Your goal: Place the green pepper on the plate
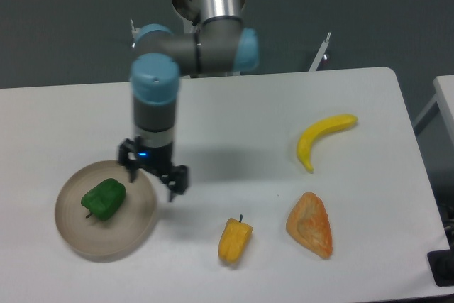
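The green pepper lies on the beige plate at the front left of the table, left of the plate's middle. My gripper hangs over the plate's right rim, just right of the pepper and apart from it. Its two dark fingers are spread and hold nothing.
A yellow-orange pepper lies at the front middle. An orange wedge-shaped piece lies to its right. A yellow banana lies at the right. The table's right edge runs past the banana.
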Controlling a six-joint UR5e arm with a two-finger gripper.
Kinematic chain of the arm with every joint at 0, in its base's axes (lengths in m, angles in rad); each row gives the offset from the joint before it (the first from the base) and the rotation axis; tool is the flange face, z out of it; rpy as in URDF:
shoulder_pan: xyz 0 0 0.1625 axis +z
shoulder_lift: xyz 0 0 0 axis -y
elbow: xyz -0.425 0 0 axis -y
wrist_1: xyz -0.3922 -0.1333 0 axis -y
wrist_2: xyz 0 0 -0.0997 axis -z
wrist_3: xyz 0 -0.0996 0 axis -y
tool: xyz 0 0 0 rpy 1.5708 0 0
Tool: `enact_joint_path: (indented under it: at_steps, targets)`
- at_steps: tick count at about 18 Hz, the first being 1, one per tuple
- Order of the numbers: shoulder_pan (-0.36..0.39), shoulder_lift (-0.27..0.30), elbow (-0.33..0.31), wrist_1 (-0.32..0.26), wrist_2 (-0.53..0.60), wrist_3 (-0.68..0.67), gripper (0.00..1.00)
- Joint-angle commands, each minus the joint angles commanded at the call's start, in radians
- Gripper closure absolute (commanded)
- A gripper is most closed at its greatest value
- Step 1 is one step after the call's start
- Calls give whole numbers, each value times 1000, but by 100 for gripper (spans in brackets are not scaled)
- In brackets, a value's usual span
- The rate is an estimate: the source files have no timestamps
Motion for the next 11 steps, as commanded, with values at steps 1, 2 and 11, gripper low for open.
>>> enact_joint_path:
  at_steps: [1, 2, 11]
  targets:
    - [14, 0, 2, 0, 18, 21, 0]
    - [32, 2, 3, -3, 31, 44, 0]
    - [126, -37, 84, -81, 83, 288, 0]
